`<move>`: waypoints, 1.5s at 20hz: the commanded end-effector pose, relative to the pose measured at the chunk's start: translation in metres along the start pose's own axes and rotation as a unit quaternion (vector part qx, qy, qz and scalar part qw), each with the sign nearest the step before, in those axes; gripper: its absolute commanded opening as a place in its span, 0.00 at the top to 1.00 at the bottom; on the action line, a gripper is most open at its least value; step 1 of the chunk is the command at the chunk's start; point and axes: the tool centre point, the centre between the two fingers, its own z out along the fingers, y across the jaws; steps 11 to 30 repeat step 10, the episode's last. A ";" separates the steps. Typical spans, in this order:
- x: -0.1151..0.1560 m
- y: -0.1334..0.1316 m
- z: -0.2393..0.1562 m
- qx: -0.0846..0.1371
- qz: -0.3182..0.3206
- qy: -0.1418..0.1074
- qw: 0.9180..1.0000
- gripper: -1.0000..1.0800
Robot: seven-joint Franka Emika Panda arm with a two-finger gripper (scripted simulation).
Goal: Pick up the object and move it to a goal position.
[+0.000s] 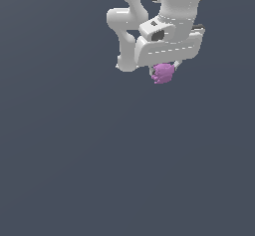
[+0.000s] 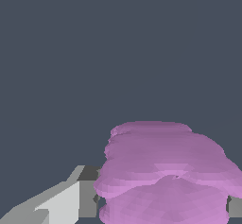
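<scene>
In the upper middle of the exterior view, the white robot gripper [image 1: 164, 70] holds the small pink-purple lumpy block with a ridged surface [image 1: 163, 73], its fingers spread wide around it. In the wrist view the block [image 2: 165, 176] fills the lower right. The pick-up looks done; carrying to the goal remains, and no goal marker is visible.

There is one robot arm [image 1: 149, 16], and it is white. It has one gripper [image 1: 165, 69] at its end. There is one small pink-purple block [image 1: 164, 73], lumpy with ridges on it, and the wrist view shows this same one block [image 2: 165, 176] up close, with two gray fingers [image 2: 61, 202] of the gripper beside it.
</scene>
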 end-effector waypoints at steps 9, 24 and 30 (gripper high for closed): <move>0.005 -0.017 -0.024 0.001 0.001 -0.001 1.000 1.00; 0.005 -0.017 -0.024 0.001 0.001 -0.001 1.000 1.00; 0.005 -0.017 -0.024 0.001 0.001 -0.001 1.000 1.00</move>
